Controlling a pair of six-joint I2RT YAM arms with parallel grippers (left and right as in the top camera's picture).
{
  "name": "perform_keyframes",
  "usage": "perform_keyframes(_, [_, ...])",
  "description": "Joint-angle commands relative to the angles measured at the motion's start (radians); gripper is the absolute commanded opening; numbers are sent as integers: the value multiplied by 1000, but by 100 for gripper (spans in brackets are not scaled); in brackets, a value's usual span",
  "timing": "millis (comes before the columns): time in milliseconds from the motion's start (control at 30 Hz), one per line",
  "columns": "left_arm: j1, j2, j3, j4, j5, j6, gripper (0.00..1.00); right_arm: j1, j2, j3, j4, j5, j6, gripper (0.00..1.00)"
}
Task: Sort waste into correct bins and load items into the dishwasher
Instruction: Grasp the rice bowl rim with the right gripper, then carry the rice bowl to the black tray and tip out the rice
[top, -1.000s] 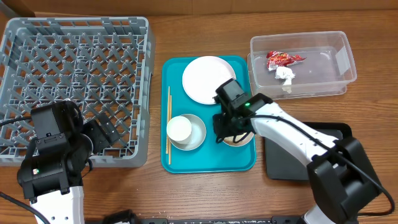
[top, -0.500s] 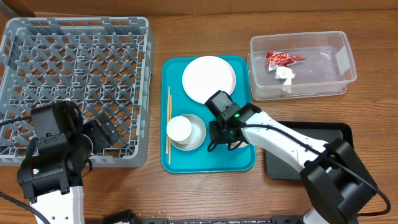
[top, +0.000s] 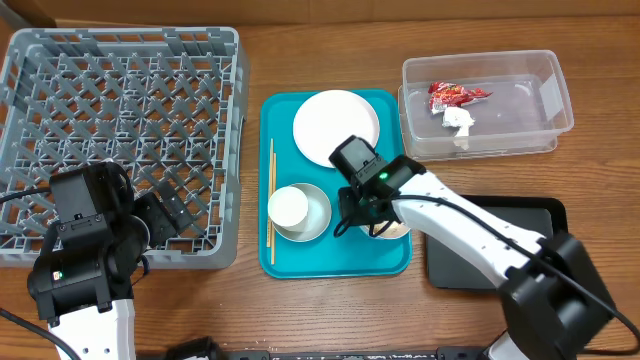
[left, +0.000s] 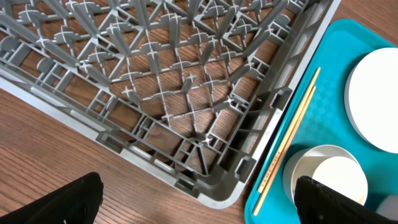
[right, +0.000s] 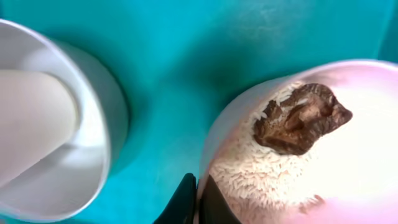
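Note:
My right gripper (top: 362, 212) (right: 196, 200) is shut on the rim of the pale pink bowl (top: 397, 229) (right: 336, 180), over the teal serving tray (top: 285, 262). The bowl holds white rice (right: 249, 177) and a dark brown scrap (right: 301, 118). A white bowl (top: 318, 213) (right: 93, 155) with a white cup (top: 288, 207) in it sits just left. The white plate (top: 335, 122) lies at the tray's back and the chopsticks (top: 271, 195) (left: 292, 134) along its left edge. My left gripper (top: 165, 215) (left: 199, 199) is open and empty at the grey dish rack's (top: 120, 120) front right corner.
The clear tub (top: 540, 75) at the back right holds the red wrapper (top: 455, 94) and the white tissue (top: 458, 120). The black tray (top: 505, 255) lies right of the teal tray, partly under my right arm.
My right gripper shifted slightly left and back on the teal tray, and closed on the pink bowl's rim; more of the bowl now shows. The left arm has not moved.

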Motion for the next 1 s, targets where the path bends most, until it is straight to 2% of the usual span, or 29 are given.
perform_keyframes(0, [7,3,13,4,-5,15,100,-32,-110,87,-55,-16,9,4])
perform_keyframes(300, [7,3,13,4,-5,15,100,-258,-185,91,-213,-147,7,4])
perform_keyframes(500, [7,3,13,4,-6,15,100,-411,-185,39,-224,-296,-66,4])
perform_keyframes(967, [7,3,13,4,-5,15,100,-815,-185,-146,-114,-886,-429,4])
